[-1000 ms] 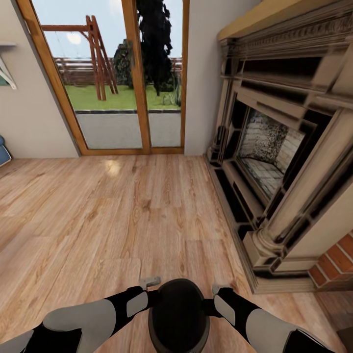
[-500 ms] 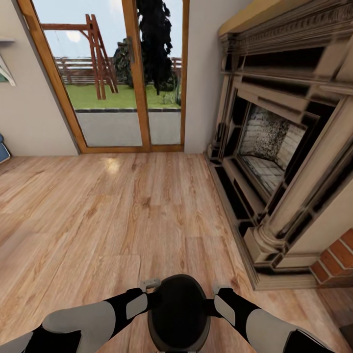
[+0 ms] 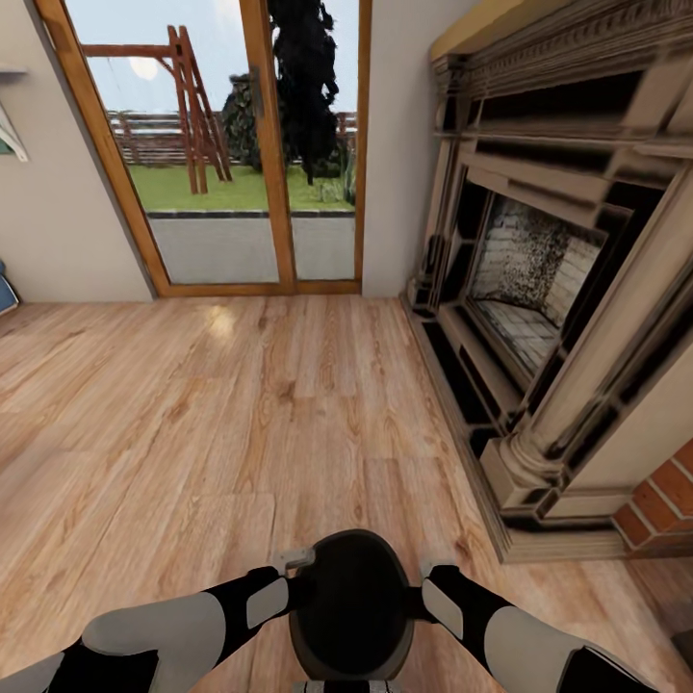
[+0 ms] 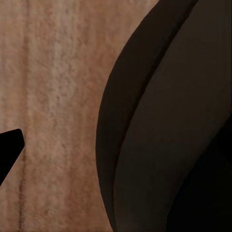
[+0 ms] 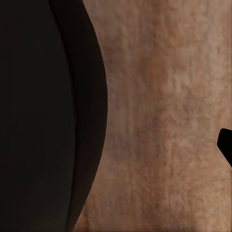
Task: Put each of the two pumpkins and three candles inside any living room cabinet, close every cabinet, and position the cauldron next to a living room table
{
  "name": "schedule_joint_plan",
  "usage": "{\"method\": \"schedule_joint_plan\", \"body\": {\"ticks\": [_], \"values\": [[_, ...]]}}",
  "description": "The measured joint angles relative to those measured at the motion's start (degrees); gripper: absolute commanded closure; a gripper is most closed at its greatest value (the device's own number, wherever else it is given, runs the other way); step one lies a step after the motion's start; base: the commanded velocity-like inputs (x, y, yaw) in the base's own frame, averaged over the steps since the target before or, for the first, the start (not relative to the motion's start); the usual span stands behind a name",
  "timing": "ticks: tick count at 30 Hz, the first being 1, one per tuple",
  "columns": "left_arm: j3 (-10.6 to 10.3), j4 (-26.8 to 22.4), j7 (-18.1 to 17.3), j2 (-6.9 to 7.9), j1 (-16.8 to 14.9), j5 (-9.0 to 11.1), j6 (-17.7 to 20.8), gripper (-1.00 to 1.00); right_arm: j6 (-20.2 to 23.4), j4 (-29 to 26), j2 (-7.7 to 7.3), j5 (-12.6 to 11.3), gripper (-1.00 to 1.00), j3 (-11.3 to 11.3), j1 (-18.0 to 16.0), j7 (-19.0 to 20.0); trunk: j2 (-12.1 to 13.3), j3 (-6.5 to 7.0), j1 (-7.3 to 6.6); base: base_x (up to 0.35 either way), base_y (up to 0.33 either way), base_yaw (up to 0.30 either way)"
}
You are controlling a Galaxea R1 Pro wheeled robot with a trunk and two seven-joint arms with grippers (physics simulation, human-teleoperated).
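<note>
Cauldron (image 3: 351, 606) sits between your L gripper (image 3: 295, 558) & R gripper (image 3: 435, 570), one per side, so it travels level. Whether either grip is closed on it: can't tell. No table near yet, just floor (image 3: 241, 414) & fireplace (image 3: 549, 289).

A: Arms, quick?
B: Both reach fwd low in head view, elbows out, forearms angled inward, roughly mirrored. Grey upper shells, black sleeves w/ grey panels near the wrists.
A: Grippers?
B: Left gripper (image 3: 296, 558) sits at the left flank of the cauldron (image 3: 352, 602), right gripper (image 3: 433, 570) at its right flank, the pot between them.
A: Open or closed?
B: Can't tell. In each wrist view just one dark fingertip, left (image 4: 7, 150), right (image 5: 226, 144), apart from the pot's wall. Contact not visible.
</note>
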Motion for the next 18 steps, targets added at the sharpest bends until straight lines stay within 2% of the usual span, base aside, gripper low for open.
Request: {"method": "schedule_joint_plan", "body": {"ticks": [6,7,11,12,15,18], "values": [[-0.01,0.04,0.03,0.05,0.0,0.0,0.05,-1.0,-0.03,0.04,-0.14,-0.13,-1.0,-0.13,-0.01,0.06,-1.53,-1.17,0.88,0.0,0.0,0.0],[-0.01,0.05,0.02,0.06,0.0,0.0,0.05,-1.0,-0.12,-0.14,-0.11,-1.23,-1.0,-0.17,-0.05,0.05,-1.56,-1.38,0.88,0.0,0.0,0.0],[-0.07,0.12,0.02,0.07,0.01,-0.02,0.05,-1.0,3.67,-0.19,-0.13,-1.63,-1.0,0.03,-1.41,0.06,-1.62,-2.27,0.97,0.0,0.0,0.0],[0.01,0.45,-0.3,0.4,-0.08,0.08,-0.27,-1.0,3.31,-0.14,-0.22,-1.94,-1.0,-0.04,-1.31,0.4,-1.6,-2.25,0.94,0.0,0.0,0.0],[0.04,0.39,0.05,0.87,0.22,-0.05,0.12,-1.0,2.94,0.14,-0.29,-4.35,-1.0,1.76,-1.47,0.32,-1.61,-2.25,0.92,0.0,0.0,0.0],[0.04,0.19,0.24,0.87,0.43,-0.07,0.35,-1.0,3.58,0.01,-0.23,-3.81,-1.0,1.8,-1.67,0.07,-1.58,-2.26,0.97,0.0,0.0,0.0]]}}
